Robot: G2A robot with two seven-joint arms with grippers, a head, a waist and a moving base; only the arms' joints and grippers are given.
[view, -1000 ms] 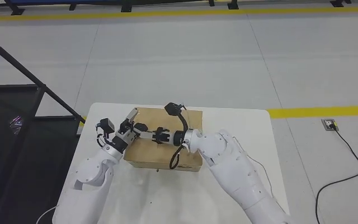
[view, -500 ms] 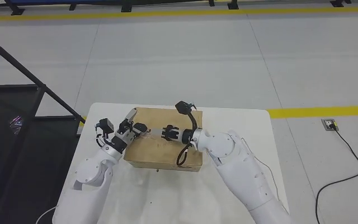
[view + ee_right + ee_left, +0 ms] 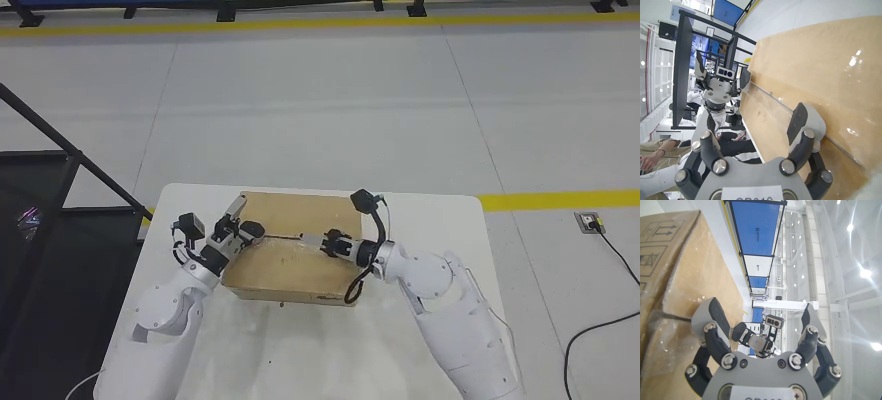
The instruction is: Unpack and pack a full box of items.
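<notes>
The box (image 3: 290,270) is plain tan-brown cardboard; a strip of clear, glossy tape (image 3: 772,98) along its top seam catches white glints; on one side wall, black outline arrows and framed symbols (image 3: 659,234) are printed; the surface (image 3: 440,215) beneath is white; the left jaws are light grey, with black pads (image 3: 717,313) stippled in small dots, on black links with silver screws; the right jaws match, grey shells and rough black lining (image 3: 797,121); the floor (image 3: 320,100) is pale grey, crossed by yellow lines (image 3: 560,198); a slanting bar (image 3: 40,120) is black; the hall's wall panels (image 3: 753,228) are bright blue with dark edging.
</notes>
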